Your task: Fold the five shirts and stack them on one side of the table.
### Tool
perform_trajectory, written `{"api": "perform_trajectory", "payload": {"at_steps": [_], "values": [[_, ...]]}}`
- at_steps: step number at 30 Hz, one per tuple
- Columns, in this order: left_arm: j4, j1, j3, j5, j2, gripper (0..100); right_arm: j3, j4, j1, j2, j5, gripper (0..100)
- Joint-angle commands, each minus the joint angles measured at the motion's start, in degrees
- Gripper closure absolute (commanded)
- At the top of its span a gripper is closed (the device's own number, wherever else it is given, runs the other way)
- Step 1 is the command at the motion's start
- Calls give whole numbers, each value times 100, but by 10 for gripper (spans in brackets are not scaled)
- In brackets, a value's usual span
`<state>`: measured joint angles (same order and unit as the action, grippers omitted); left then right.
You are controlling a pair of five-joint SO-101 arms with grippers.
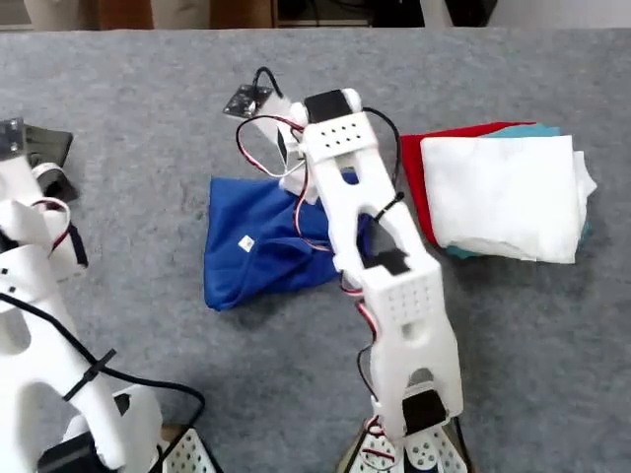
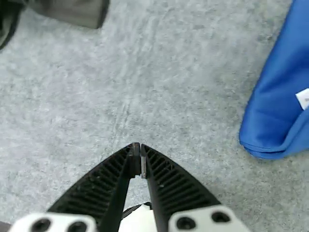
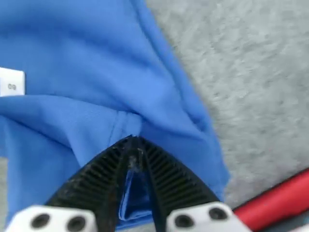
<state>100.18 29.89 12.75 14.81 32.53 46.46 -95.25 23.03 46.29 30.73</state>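
Observation:
A crumpled blue shirt [image 1: 251,251] lies mid-table with a small white label [image 1: 246,243] on it. My right gripper [image 3: 133,145] is shut on nothing over the blue shirt [image 3: 72,58], close to its edge on the side of the stack. The right arm [image 1: 380,227] stretches over the shirt in the high view. At the right stands a folded stack: a white shirt [image 1: 503,192] on top, a red shirt [image 1: 419,163] and a teal one [image 1: 537,130] under it. My left gripper [image 2: 136,150] is shut on nothing above bare cloth, apart from the blue shirt [image 2: 280,96].
The grey table cover [image 1: 128,108] has free room at the back and along the front right. A dark object [image 1: 44,148] lies at the far left near the left arm [image 1: 39,325]. The red shirt's edge [image 3: 275,203] lies close to my right gripper.

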Motion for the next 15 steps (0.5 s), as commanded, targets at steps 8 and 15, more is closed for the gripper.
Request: {"api": "perform_trajectory", "payload": {"at_steps": [8,15], "values": [[53,202,18,35,145,981,251,-721,-84,-4,-211,997],[9,158,-18,44,101,981,-1051,-677,-312,-840,-185,997]]}}
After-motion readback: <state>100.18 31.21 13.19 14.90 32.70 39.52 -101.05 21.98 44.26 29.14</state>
